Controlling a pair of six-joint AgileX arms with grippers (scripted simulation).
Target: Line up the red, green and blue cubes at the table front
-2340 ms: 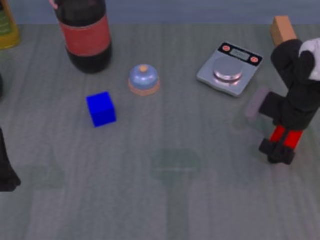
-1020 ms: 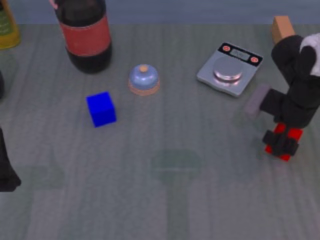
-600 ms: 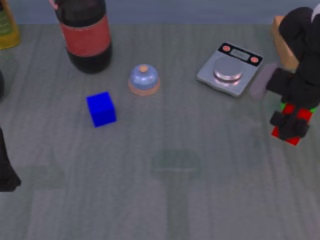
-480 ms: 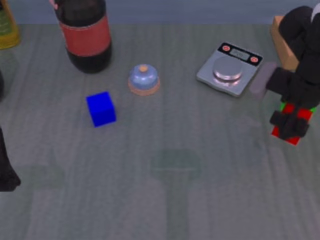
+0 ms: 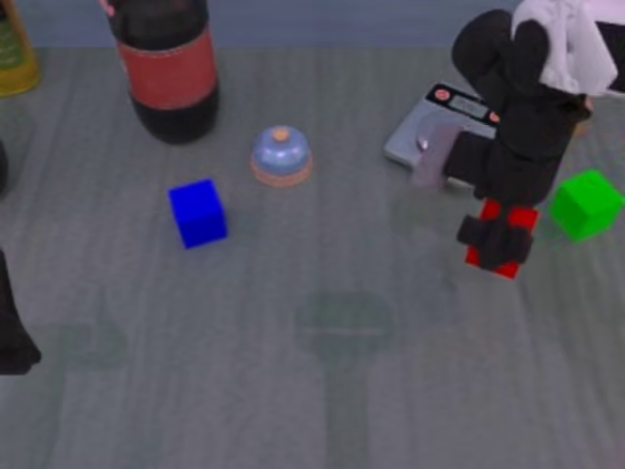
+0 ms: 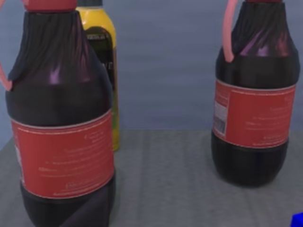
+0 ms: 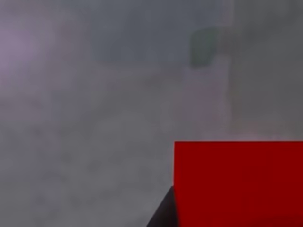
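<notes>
My right gripper is shut on the red cube and holds it over the table, right of centre and in front of the scale. In the right wrist view the red cube fills the near corner beside a dark finger. The green cube sits on the table just right of that gripper, apart from it. The blue cube lies left of centre; a corner of the blue cube shows in the left wrist view. My left arm stays parked at the left edge.
A dark cola bottle and a yellow bottle stand at the back left. A service bell sits behind the blue cube. The kitchen scale lies partly under my right arm. Another cola bottle stands close to the left wrist camera.
My right gripper has carried the red cube from the right edge leftward toward the middle, and the green cube it was covering now shows. The blue cube and left arm have not moved.
</notes>
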